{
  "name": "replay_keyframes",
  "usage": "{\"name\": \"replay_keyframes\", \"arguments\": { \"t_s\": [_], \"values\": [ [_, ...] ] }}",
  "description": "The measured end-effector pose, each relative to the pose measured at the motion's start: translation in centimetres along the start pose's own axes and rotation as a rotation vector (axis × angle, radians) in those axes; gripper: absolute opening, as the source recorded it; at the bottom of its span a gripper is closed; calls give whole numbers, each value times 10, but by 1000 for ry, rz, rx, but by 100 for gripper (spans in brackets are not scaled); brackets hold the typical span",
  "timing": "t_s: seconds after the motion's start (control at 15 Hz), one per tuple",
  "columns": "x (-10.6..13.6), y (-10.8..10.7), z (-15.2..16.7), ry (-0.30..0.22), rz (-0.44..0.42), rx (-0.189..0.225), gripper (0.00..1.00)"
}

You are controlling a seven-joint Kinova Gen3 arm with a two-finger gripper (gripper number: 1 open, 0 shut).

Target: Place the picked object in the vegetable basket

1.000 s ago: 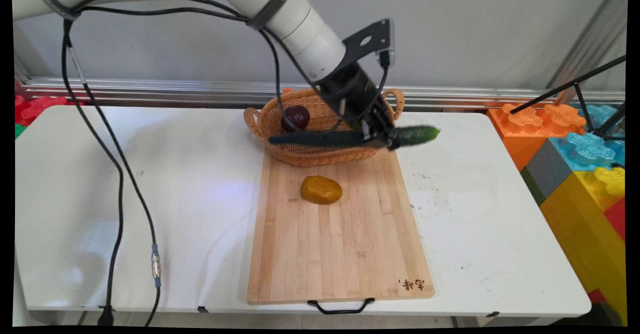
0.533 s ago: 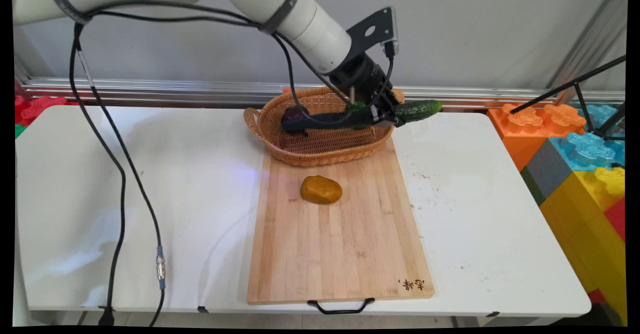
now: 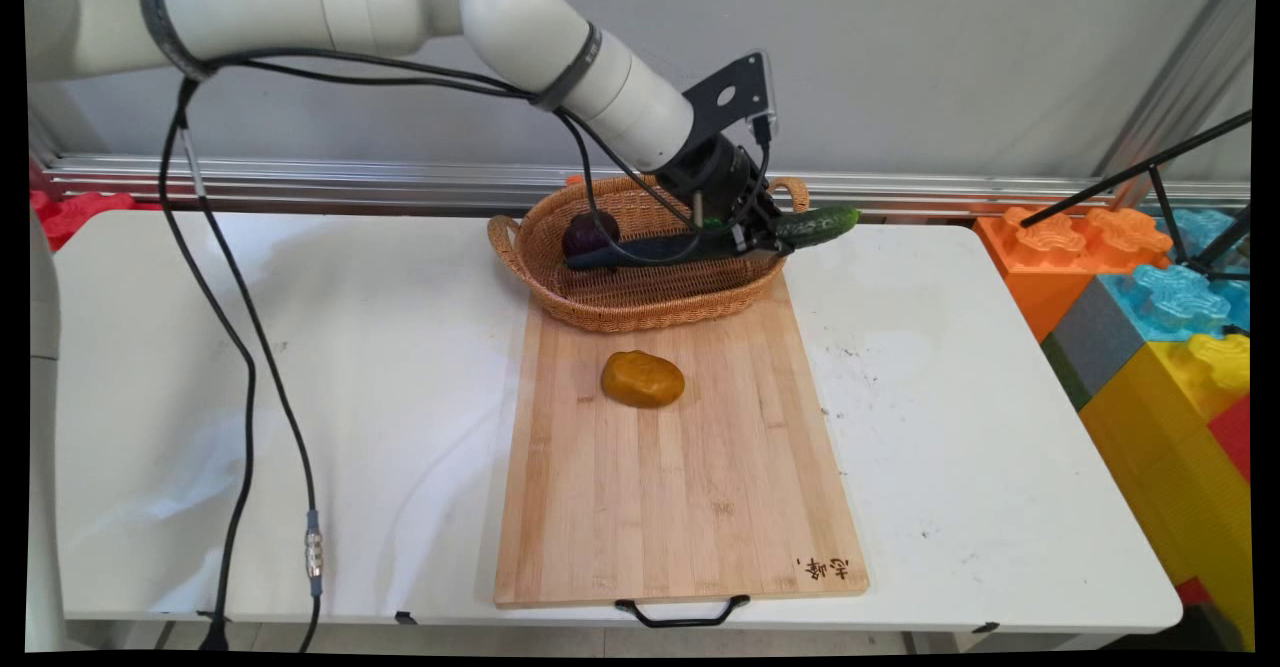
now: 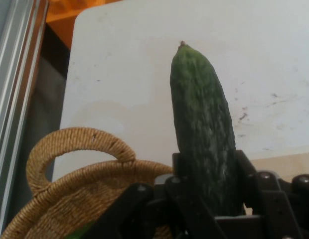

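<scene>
My gripper (image 3: pixel 762 237) is shut on a long dark green cucumber (image 3: pixel 815 227), held roughly level over the wicker basket (image 3: pixel 640 297). Its left part reaches across the basket's inside toward a dark purple round fruit (image 3: pixel 588 234). Its right tip sticks out past the basket's right handle. In the hand view the cucumber (image 4: pixel 202 129) rises between the gripper (image 4: pixel 207 186) fingers, with the basket handle (image 4: pixel 75 149) at lower left and white table beyond.
A bamboo cutting board (image 3: pixel 680 467) lies in front of the basket, with a yellow-brown potato-like lump (image 3: pixel 642 379) on it. Big coloured toy blocks (image 3: pixel 1150 307) stand off the table's right end. Black cables (image 3: pixel 240 367) hang at the left.
The gripper with the cucumber has moved from the board's far edge back over the basket and lowered slightly, shifting a little left in the last half second.
</scene>
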State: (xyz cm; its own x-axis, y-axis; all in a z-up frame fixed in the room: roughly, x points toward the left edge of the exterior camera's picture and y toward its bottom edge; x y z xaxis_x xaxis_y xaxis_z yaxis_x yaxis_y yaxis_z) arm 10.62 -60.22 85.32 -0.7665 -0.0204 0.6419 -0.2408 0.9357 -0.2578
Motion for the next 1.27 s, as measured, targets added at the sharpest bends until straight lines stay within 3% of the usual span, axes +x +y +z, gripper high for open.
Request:
{"name": "replay_keyframes", "arguments": {
  "t_s": [0.93,1.0,1.27],
  "values": [
    [-48,-18,35,-47,-12,8,0],
    [-50,-18,36,-48,-17,9,100],
    [-49,-10,38,-45,-53,-3,100]
  ]
}}
